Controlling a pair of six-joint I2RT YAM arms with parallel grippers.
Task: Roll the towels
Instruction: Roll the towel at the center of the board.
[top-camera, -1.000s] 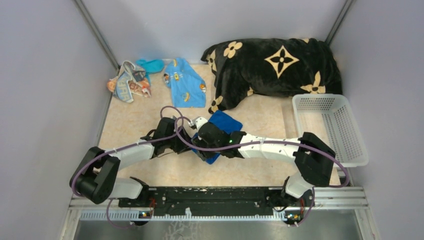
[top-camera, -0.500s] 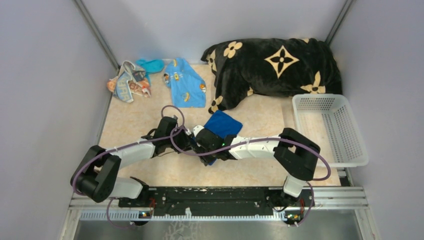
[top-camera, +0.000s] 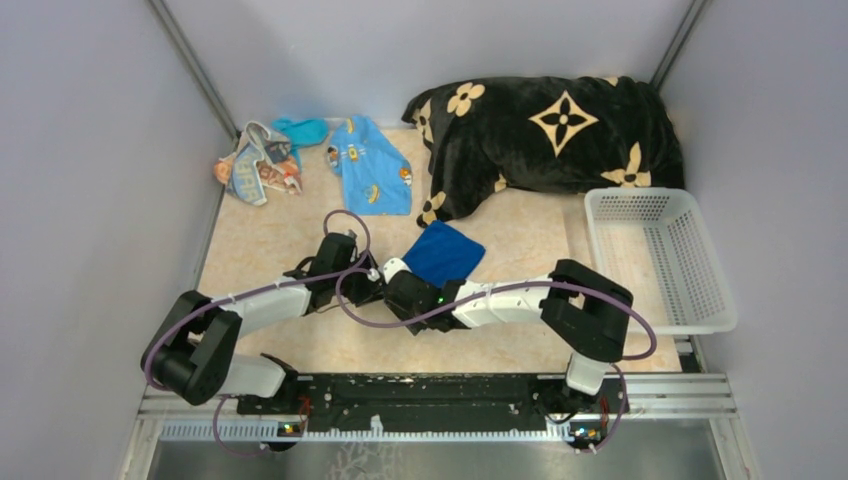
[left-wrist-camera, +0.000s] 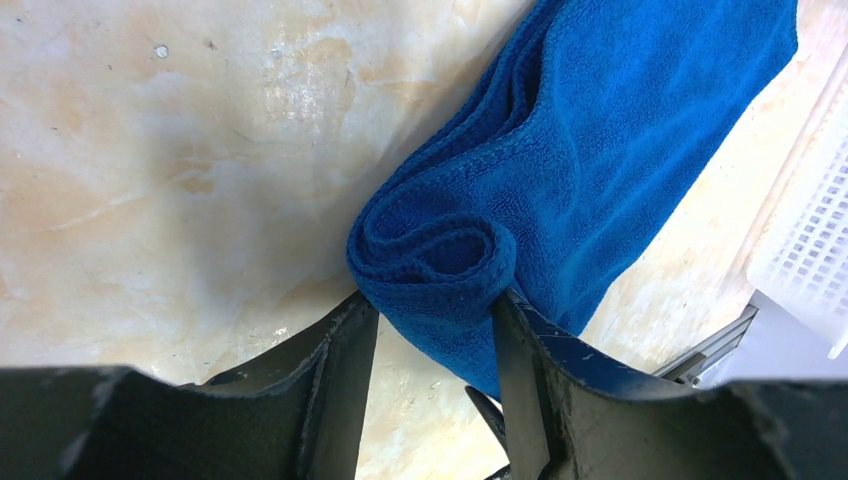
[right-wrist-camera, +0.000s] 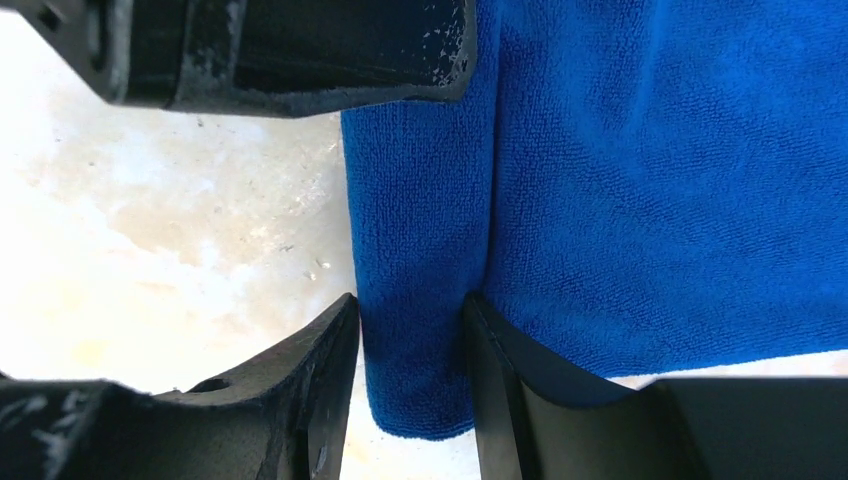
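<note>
Step in hand: rolling the first cloth. The dark blue towel (top-camera: 445, 252) lies mid-surface, in front of the black blanket (top-camera: 550, 125), with its near-left edge already curled into a short roll and the rest flat. The left end effector (left-wrist-camera: 432, 305) straddles one end of that roll. The spiral fills the gap between its fingers and touches both, so it reads as a light grasp on the dark blue towel. The right end effector (right-wrist-camera: 410, 300) is part open around the same rolled edge further along, with the fold between its fingers but not yet pinched. The two sit close together on the surface (top-camera: 270, 240).

Only a turn or so looks done, with most of the cloth unrolled. The next move probably calls for both to turn the roll over toward the flat part together, keeping it tight and even so that neither end cones or slips.

The striped towel (top-camera: 250, 165), turquoise towel (top-camera: 302, 130) and light blue printed towel (top-camera: 370, 170) sit unrolled at the far left. The white basket (top-camera: 640, 193) is at the right.
</note>
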